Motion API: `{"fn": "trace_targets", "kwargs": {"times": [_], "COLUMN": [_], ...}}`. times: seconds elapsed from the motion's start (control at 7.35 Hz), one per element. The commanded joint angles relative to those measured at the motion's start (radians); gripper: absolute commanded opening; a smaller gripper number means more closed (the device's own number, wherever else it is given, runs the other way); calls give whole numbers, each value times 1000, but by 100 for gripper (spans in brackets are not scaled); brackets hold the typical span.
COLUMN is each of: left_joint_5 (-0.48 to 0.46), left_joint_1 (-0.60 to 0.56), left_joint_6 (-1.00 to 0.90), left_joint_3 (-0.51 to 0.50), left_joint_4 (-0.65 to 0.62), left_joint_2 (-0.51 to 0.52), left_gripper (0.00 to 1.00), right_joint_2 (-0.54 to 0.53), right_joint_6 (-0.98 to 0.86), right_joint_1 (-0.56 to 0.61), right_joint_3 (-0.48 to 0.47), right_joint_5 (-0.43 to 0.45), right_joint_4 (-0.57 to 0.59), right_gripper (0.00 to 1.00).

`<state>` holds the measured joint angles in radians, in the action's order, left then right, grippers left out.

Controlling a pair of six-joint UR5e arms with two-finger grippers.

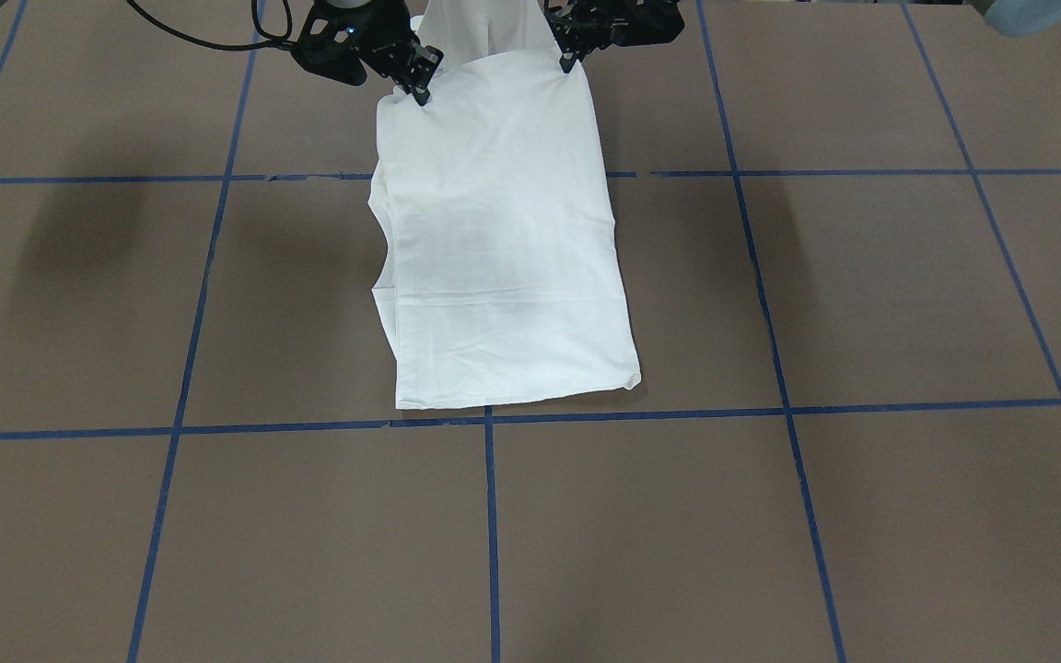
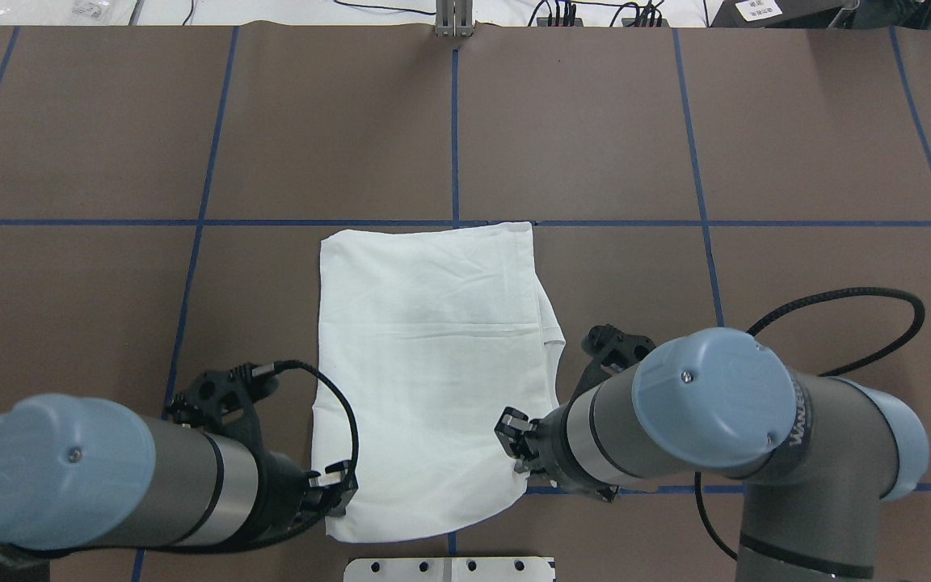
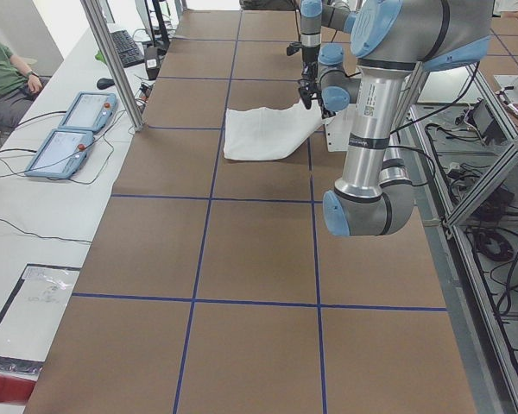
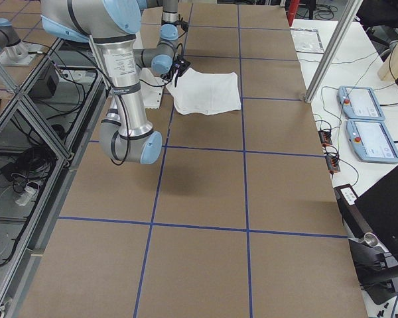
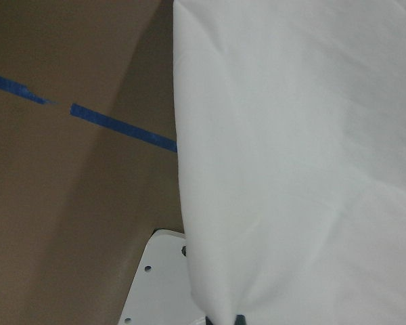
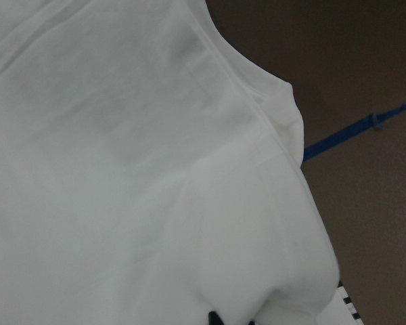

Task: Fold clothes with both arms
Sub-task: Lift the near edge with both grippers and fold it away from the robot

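The white T-shirt point(image 1: 503, 239) lies folded into a long strip in the middle of the table point(image 2: 595, 145). It also shows in the overhead view point(image 2: 425, 347). Its end nearest the robot is lifted off the table. My left gripper point(image 2: 338, 485) is shut on the left corner of that end, and also shows in the front view point(image 1: 567, 61). My right gripper point(image 2: 514, 443) is shut on the right corner, and also shows in the front view point(image 1: 420, 90). Both wrist views are filled with hanging white cloth point(image 5: 291, 149) point(image 6: 122, 169). The printed text and neck label are hidden.
Blue tape lines point(image 1: 491, 534) divide the brown table into squares. A white metal plate point(image 2: 449, 568) sits at the table's near edge under the lifted cloth. Two control tablets point(image 3: 73, 129) and a seated person point(image 3: 0, 69) are beyond the far edge.
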<state>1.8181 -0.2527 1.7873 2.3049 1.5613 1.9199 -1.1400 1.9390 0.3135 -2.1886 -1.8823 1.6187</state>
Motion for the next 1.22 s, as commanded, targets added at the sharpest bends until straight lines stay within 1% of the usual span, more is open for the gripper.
{"fn": "trace_targets", "kwargs": {"times": [0.0, 0.14, 0.27, 0.41, 0.54, 0.68, 0.82, 0.95, 1.09], "left_joint_5": [77, 140, 139, 142, 142, 141, 141, 141, 139], "left_joint_1": [-205, -289, -324, -353, -373, -378, -388, -398, -405], "left_joint_6": [-142, -216, -248, -253, -255, -253, -253, -256, -258], "left_joint_3": [-81, -184, -281, -353, -427, -497, -537, -556, -579], "left_joint_4": [3, 5, 38, 134, 201, 264, 293, 299, 302], "left_joint_2": [50, 118, 151, 153, 157, 175, 186, 191, 205], "left_gripper": [0, 0, 0, 0, 0, 0, 0, 0, 0], "right_joint_2": [64, 138, 166, 172, 216, 291, 325, 328, 339], "right_joint_6": [-90, -115, -170, -190, -190, -192, -192, -192, -193], "right_joint_1": [134, 181, 217, 248, 262, 271, 280, 295, 309], "right_joint_3": [90, 203, 266, 305, 369, 473, 540, 581, 610], "right_joint_5": [-6, -6, -8, -20, -21, -23, -32, -55, -60], "right_joint_4": [-3, -3, -3, -3, -3, -5, -41, -89, -103], "right_gripper": [0, 0, 0, 0, 0, 0, 0, 0, 0]}}
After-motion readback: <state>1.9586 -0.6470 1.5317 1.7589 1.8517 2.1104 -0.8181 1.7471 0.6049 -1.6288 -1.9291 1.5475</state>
